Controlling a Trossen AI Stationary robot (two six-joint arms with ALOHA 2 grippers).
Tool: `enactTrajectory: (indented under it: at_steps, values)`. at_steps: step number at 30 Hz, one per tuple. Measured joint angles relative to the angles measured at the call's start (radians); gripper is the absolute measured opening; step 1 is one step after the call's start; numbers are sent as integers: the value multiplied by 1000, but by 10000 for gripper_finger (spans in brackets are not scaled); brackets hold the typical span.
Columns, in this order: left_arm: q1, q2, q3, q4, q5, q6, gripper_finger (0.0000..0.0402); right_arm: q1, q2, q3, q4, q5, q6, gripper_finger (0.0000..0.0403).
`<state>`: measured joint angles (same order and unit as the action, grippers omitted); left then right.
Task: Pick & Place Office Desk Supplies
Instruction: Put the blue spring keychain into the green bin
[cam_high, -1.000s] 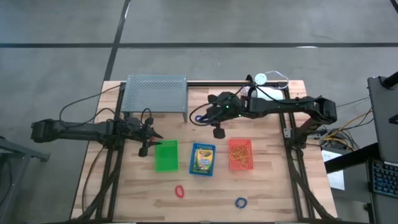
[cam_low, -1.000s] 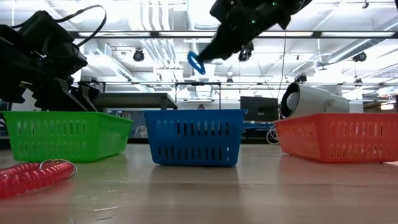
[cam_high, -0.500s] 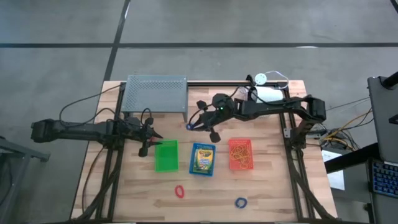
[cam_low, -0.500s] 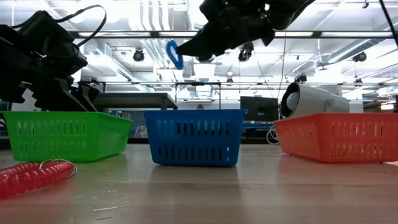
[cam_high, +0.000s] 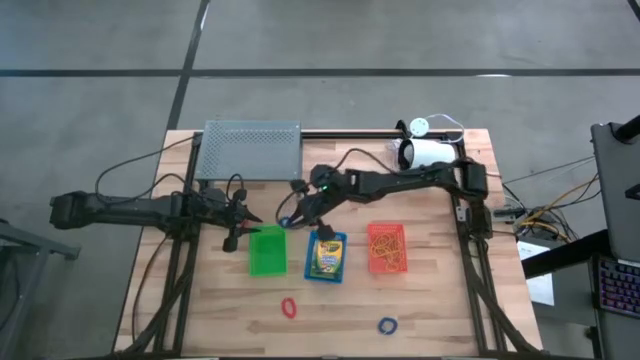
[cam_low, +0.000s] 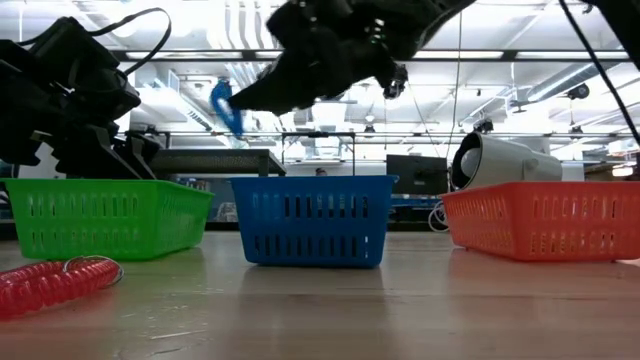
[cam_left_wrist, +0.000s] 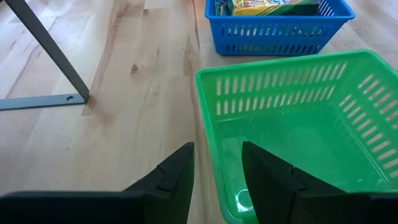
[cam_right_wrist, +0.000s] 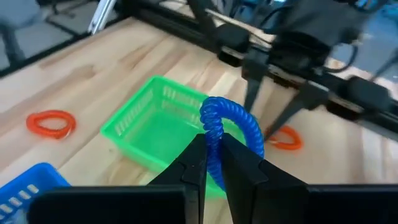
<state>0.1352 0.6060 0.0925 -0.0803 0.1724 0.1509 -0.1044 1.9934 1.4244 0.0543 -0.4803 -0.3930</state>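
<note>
The right gripper (cam_high: 288, 220) is pinching a blue coil loop (cam_right_wrist: 231, 132) between its fingers (cam_right_wrist: 194, 163) and is holding it above the table, between the rack (cam_high: 250, 150) at the far left edge and the green basket (cam_high: 267, 251). In the low view the loop (cam_low: 226, 106) is hanging well above the basket rims.

The left gripper (cam_high: 243, 226) is waiting at the green basket's left wall, fingers (cam_left_wrist: 177, 175) standing apart and holding nothing, one of them over the rim (cam_left_wrist: 211, 115).

Step in hand, as judged: carrying the loop to the green basket.
- Keep the pinch firm; the coil is springy and may slip.
- Centre the loop over the bare basket floor before lowering.
- Stay clear of the left gripper, which is crowding the basket's left wall.
- Release low, so the loop does not bounce out.

Change from the earlier frames: the right arm has been sweeping leftward along the table's far half, from near the lamp (cam_high: 425, 154) toward the green basket, passing behind the blue basket (cam_high: 326, 256) holding the crayon box. The left arm is staying in place. A red loop (cam_high: 289, 307) and a second blue loop (cam_high: 387, 325) are lying untouched near the front edge.
</note>
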Motion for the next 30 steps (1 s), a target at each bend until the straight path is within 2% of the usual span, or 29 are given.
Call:
enactTrajectory:
  at_steps: [3, 14, 22, 30]
  values:
    - [0, 0, 0, 0, 0, 0, 139, 19, 49, 72, -77, 8, -41, 33]
    - [0, 0, 0, 0, 0, 0, 139, 66, 202, 255, -167, 9, -101, 33]
    - [0, 0, 0, 0, 0, 0, 139, 97, 301, 406, -312, 108, -157, 33]
    - [0, 0, 0, 0, 0, 0, 139, 107, 428, 585, -471, 118, -161, 33]
